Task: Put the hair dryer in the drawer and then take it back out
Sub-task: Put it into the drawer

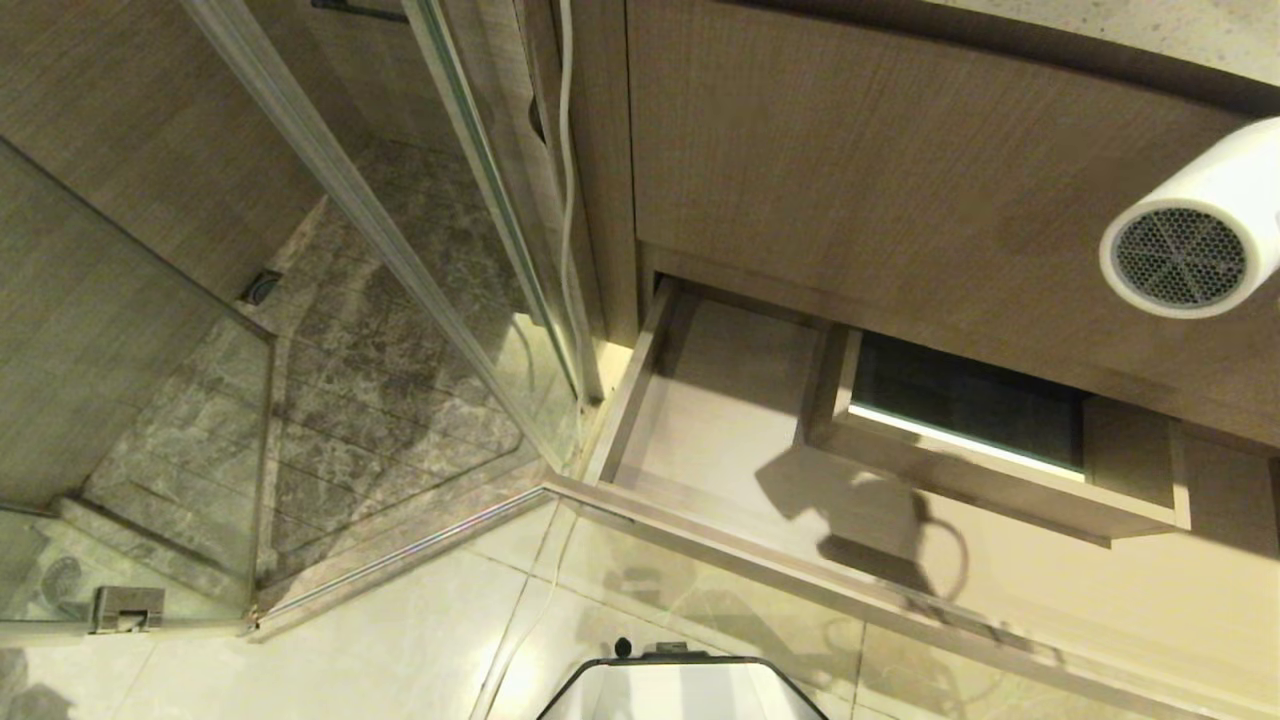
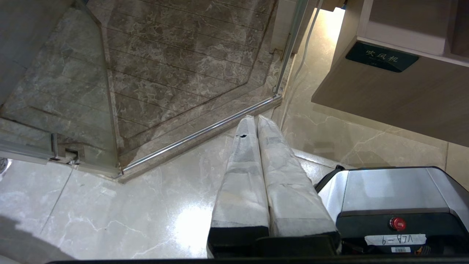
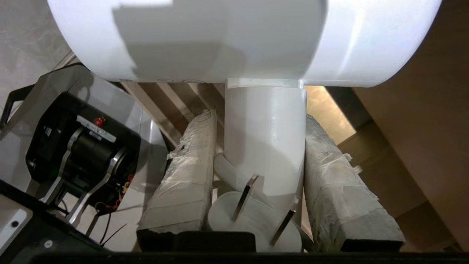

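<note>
Right claw [image 3: 256, 161] clamped on handle of hair dryer [image 1: 1190, 235], plug tucked btwn pads; dryer held in air above open drawer [image 1: 720, 400] (drawer interior bare). Can't tell which half of task this is. Left claw [image 2: 256, 124] shut, parked near floor.

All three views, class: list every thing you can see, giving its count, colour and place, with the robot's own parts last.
hair dryer: one, white, held above the drawer's right end
plug: one, white, between the right fingers
drawer: one, light brown, pulled open
label: one, dark, on the drawer front
cord: one, white, hanging left of the cabinet
shower floor: brown marble, behind glass
right gripper: shut on the handle
left gripper: shut, over the floor
</note>
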Robot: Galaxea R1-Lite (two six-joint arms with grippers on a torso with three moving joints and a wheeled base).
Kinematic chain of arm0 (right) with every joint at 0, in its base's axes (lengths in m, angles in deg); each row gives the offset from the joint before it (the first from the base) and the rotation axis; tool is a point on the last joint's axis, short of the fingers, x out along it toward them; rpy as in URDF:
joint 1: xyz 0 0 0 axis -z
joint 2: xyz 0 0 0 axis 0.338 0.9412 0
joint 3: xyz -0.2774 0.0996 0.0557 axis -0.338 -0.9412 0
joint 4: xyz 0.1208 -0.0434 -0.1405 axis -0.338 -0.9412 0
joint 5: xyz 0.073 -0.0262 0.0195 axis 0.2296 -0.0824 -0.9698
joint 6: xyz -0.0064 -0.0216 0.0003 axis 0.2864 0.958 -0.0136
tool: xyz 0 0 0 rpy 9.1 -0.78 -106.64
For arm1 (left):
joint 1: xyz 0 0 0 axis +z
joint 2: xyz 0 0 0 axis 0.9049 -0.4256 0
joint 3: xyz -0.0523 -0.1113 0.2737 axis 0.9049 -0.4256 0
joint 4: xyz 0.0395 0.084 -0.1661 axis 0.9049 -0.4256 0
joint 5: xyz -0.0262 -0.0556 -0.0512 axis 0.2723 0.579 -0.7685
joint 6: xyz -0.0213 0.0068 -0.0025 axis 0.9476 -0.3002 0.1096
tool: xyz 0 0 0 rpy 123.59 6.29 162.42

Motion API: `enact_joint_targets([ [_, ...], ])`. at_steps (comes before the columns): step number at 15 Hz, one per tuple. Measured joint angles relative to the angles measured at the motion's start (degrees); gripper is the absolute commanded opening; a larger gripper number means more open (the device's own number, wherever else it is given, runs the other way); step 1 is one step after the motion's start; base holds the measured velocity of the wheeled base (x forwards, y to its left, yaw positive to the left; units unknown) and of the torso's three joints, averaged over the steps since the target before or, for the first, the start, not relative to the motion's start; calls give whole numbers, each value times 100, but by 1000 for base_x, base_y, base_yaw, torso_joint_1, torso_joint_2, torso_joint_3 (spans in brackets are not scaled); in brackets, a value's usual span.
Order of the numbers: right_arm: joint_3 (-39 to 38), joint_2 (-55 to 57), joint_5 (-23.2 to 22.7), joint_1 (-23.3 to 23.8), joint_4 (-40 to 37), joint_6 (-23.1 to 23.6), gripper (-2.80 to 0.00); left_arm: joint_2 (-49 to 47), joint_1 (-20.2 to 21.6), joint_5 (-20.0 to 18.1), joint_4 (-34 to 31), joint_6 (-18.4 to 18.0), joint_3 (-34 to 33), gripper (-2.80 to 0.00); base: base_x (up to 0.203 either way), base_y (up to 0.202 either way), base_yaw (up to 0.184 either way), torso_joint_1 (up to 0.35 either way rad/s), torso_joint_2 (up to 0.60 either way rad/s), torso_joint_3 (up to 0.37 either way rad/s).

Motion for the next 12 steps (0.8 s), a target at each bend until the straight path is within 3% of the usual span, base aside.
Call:
enact_joint_targets([
  [12,-759,-799,6,-9,-205,13,-280,0,0,0,-2,-1,2,-280,0,0,0,0,0,0],
])
